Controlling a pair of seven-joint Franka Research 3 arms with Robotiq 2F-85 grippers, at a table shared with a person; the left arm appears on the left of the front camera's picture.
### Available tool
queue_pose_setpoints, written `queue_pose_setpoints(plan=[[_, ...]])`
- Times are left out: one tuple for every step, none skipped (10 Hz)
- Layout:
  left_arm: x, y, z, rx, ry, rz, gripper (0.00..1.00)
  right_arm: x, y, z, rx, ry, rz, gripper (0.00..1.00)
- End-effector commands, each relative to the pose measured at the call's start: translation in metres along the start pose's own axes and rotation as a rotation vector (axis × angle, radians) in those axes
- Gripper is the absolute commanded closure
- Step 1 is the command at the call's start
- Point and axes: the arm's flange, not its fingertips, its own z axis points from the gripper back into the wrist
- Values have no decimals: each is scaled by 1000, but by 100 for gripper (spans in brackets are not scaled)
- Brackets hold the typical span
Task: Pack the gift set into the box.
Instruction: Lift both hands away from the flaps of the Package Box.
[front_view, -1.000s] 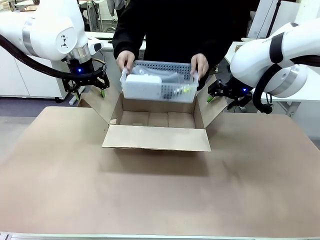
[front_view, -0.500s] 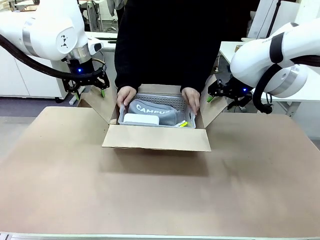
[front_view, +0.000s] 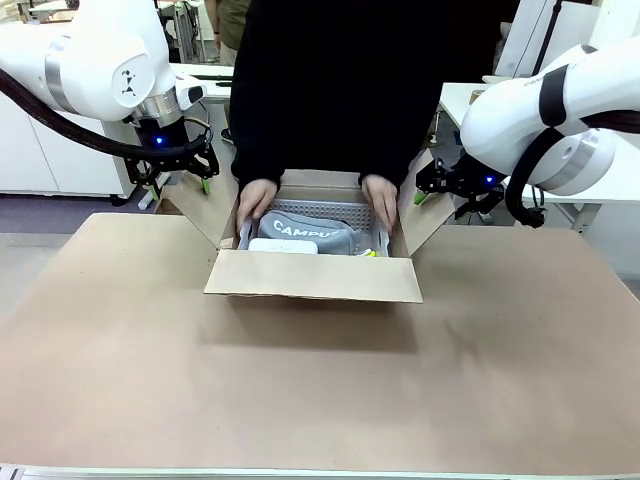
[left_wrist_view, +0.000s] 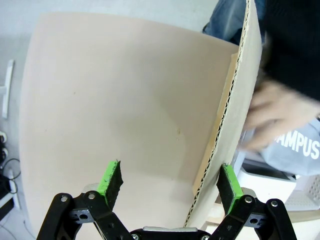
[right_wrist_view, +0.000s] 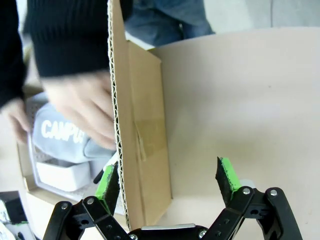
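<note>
Straddling flaps (front_view: 203, 205) of box (front_view: 312, 277) at 9 and 3 o'clock with left gripper (left_wrist_view: 170, 182) and right gripper (right_wrist_view: 167, 180) spread wide; holding tray (front_view: 335, 208) inside with hands (front_view: 258, 198).

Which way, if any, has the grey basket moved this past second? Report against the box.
Yes: downward, from above the box into it; the grey basket now sits inside.
</note>
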Motion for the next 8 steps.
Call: queue_pose_setpoints(plan=[[0,-1,2,17,-2,13,0,2,4,-2,-15,8,-10,0],[0,-1,2,17,-2,13,0,2,4,-2,-15,8,-10,0],[0,-1,2,17,-2,13,0,2,4,-2,-15,8,-10,0],[0,-1,2,17,-2,13,0,2,4,-2,-15,8,-10,0],[0,-1,2,17,-2,13,0,2,4,-2,-15,8,-10,0],[0,-1,2,17,-2,13,0,2,4,-2,-15,8,-10,0],[0,-1,2,17,-2,13,0,2,4,-2,-15,8,-10,0],[0,-1,2,17,-2,13,0,2,4,-2,-15,8,-10,0]])
